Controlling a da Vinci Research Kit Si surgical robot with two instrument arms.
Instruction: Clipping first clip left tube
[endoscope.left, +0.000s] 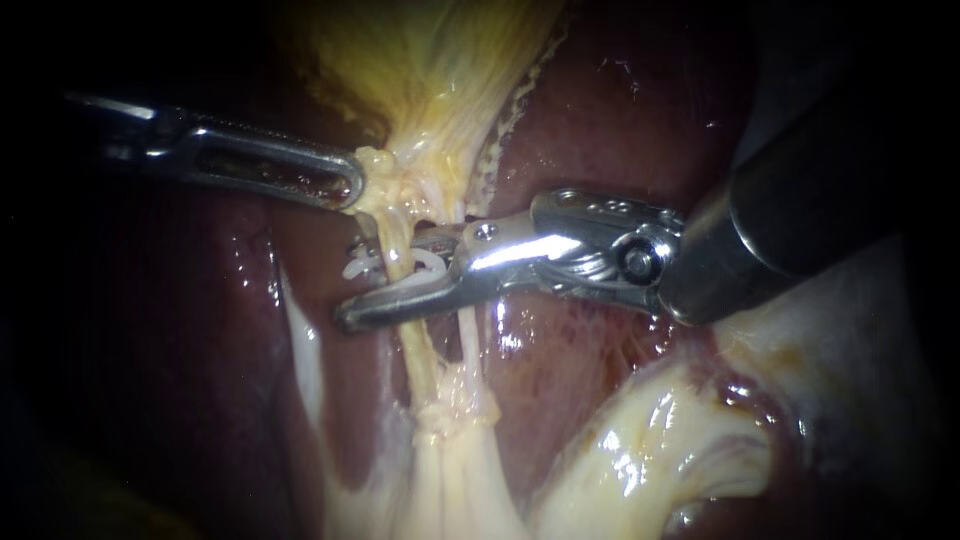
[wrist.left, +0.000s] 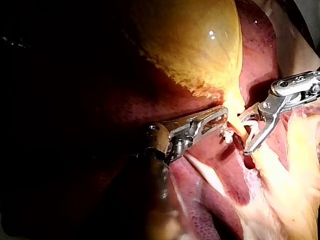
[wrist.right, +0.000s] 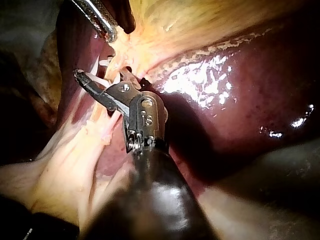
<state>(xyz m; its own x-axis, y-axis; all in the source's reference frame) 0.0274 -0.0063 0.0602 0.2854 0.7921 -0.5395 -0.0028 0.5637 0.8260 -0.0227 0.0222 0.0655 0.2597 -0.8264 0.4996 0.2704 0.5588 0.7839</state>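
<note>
White clip (endoscope.left: 362, 268) was seen btwn the jaws of the right instrument (endoscope.left: 358, 280), touched by both. The jaws were held well apart, one on each side of the left tube (endoscope.left: 422, 355), so the clip was set around the tube, its legs not pressed together. The tube, pale yellow, was seen running from the gallbladder (endoscope.left: 430, 60) neck down the middle of the endoscope view, w/ the right tube (endoscope.left: 466, 335) just beside it, passing behind the jaws. The left instrument (endoscope.left: 350, 186) was seen entering from the left, its jaws closed on yellow tissue at the gallbladder neck, just above the clip. Dark red liver (endoscope.left: 600, 120), wet & glossy, was seen behind. The same jaw spread across the tube was shown in both wrist views.
</note>
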